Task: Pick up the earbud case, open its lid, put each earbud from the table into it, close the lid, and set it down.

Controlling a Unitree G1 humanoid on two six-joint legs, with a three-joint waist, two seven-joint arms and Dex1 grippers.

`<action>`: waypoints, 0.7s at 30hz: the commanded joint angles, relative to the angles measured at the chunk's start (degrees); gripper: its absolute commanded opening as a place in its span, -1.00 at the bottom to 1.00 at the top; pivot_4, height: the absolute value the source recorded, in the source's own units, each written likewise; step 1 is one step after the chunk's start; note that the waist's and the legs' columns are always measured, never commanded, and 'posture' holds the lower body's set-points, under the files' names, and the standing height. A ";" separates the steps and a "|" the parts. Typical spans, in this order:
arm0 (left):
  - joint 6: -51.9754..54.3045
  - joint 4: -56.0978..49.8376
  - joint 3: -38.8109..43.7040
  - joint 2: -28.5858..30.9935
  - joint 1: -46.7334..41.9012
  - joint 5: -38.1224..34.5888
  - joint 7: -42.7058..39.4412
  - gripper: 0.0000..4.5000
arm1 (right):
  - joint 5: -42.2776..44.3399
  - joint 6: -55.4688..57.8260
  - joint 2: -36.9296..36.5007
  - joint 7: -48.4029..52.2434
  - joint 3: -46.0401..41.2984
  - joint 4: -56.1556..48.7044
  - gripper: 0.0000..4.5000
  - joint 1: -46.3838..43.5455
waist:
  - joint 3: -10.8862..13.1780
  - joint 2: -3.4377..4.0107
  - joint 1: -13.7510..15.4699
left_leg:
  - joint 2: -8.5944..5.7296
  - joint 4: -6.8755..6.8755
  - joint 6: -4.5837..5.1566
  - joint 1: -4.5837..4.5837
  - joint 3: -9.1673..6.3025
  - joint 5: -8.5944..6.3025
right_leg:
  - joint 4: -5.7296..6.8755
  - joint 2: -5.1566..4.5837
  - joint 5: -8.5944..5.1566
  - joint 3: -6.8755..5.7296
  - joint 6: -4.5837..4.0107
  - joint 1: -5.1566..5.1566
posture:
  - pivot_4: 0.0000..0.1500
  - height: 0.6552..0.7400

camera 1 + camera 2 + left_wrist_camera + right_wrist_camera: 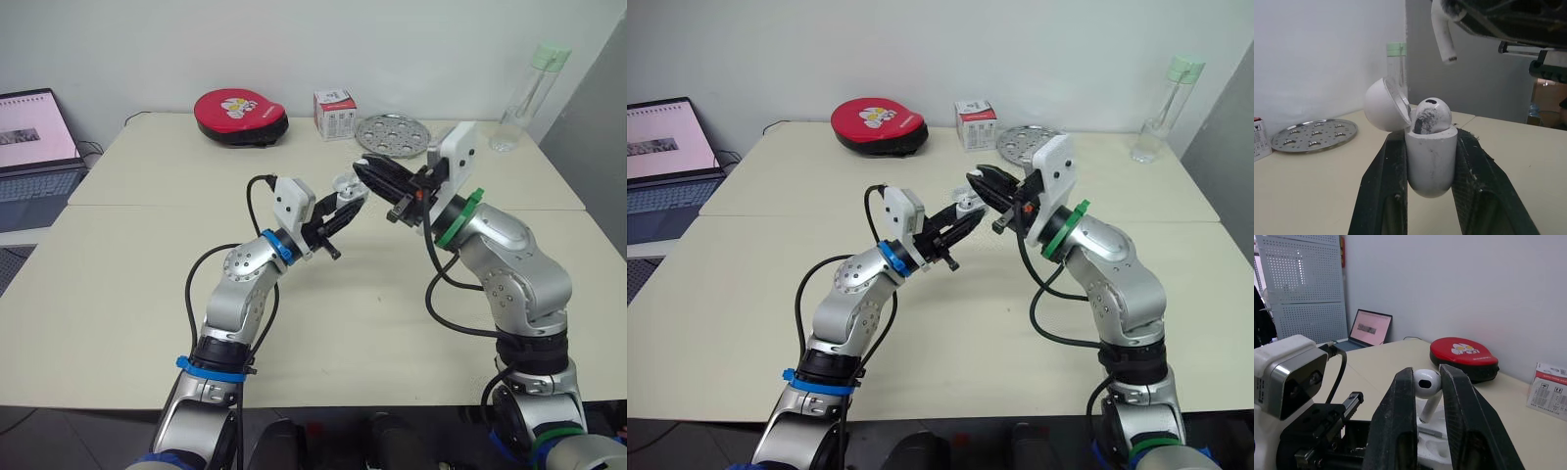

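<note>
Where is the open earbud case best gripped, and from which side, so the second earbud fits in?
Grip the earbud case by its lower body, from its base end, as the left gripper does: that leaves the open top and lid free.

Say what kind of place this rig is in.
Probably a lab or office test room: pale tables pushed together by a plain white wall, an open laptop at one side, a perforated panel standing behind it.
</note>
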 commanded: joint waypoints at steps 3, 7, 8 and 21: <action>-0.28 -3.38 0.15 -0.15 -0.30 -1.47 -1.03 -0.66 | -0.17 -2.01 -1.02 0.38 -0.06 -0.43 -0.84 0.46 | 0.00 0.00 0.00 | 0.01 0.00 0.00 0.01 -0.01 0.00 | 0.01 0.00 0.00 -0.01 0.00 0.00 | 1.00 1.00; 0.50 -5.08 0.02 -0.16 0.33 -1.81 -1.04 -0.66 | -0.14 -1.97 -1.44 0.33 -0.03 0.02 -0.84 1.04 | 0.00 0.00 0.00 | 0.01 0.00 0.00 0.00 0.00 0.00 | -0.01 0.00 0.00 0.00 0.00 0.00 | 1.00 1.00; 0.67 -5.31 0.03 -0.21 0.40 -1.97 -1.00 -0.66 | -0.18 -2.05 -1.46 0.32 0.04 0.26 -0.84 1.02 | 0.00 0.00 0.00 | 0.01 0.00 0.00 0.00 0.00 0.00 | -0.01 0.00 0.00 0.00 0.00 0.00 | 1.00 1.00; 1.85 -7.61 -0.10 -0.49 1.17 -3.07 -0.65 -0.66 | -0.39 -1.82 -2.85 0.54 0.52 0.84 -0.84 2.62 | 0.00 0.00 0.01 | 0.00 -0.01 0.00 0.00 -0.01 0.00 | -0.01 0.00 -0.01 0.00 0.01 0.00 | 1.00 1.00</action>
